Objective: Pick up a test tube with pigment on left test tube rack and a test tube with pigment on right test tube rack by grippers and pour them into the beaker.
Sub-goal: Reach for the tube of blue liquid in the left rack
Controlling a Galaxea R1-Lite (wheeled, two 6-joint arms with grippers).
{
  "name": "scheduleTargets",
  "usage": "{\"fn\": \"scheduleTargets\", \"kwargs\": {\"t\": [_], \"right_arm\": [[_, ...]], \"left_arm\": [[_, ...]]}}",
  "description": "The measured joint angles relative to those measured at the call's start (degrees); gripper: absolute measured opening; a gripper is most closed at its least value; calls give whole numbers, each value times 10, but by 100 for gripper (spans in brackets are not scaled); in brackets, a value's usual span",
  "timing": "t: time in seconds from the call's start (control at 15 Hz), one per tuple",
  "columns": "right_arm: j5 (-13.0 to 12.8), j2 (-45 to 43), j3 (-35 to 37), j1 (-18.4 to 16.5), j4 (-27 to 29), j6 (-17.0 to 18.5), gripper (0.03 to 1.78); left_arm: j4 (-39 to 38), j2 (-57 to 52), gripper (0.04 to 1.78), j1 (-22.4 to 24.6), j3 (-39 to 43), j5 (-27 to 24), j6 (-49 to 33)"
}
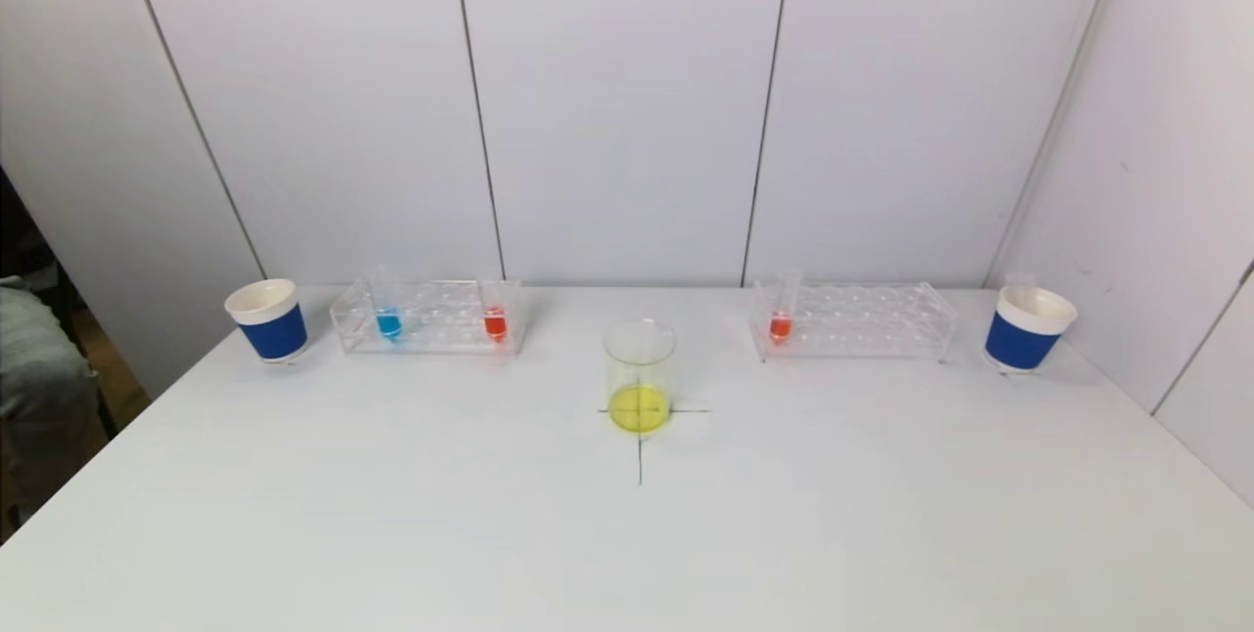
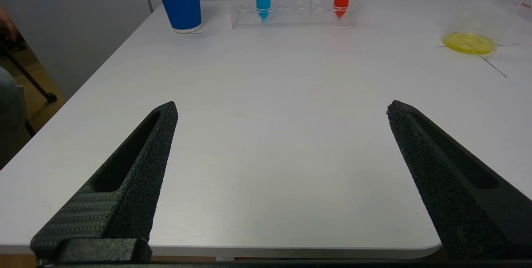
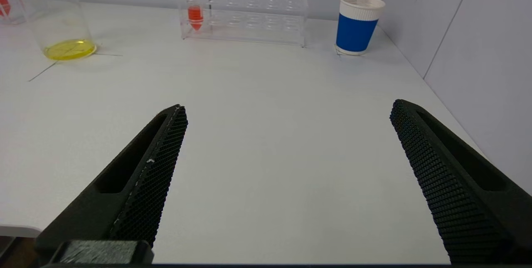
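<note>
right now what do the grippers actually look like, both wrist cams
Both are matte black with two long fingers that taper toward the tips, each with a slot-like recess along its outer side. The left gripper has a fine grainy texture on its inner pads. The right gripper has a honeycomb mesh pattern on its pads. No cables or markings show, and neither arm appears in the head view.

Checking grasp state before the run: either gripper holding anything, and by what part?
Nothing held. Left gripper and right gripper are both open over bare table, near its front edge.

Beaker stands between two racks (cups at outer ends).
</note>
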Motion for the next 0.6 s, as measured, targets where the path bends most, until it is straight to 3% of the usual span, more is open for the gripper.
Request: {"fn": "scheduleTargets", "kwargs": {"t": [0.4, 0.6], "right_arm": [[0, 0, 0, 0, 0, 0, 177], [0, 0, 0, 0, 0, 0, 177]], "left_arm": [[12, 0, 176, 0, -8, -3, 9], [53, 5, 176, -1, -73, -8, 11]]}}
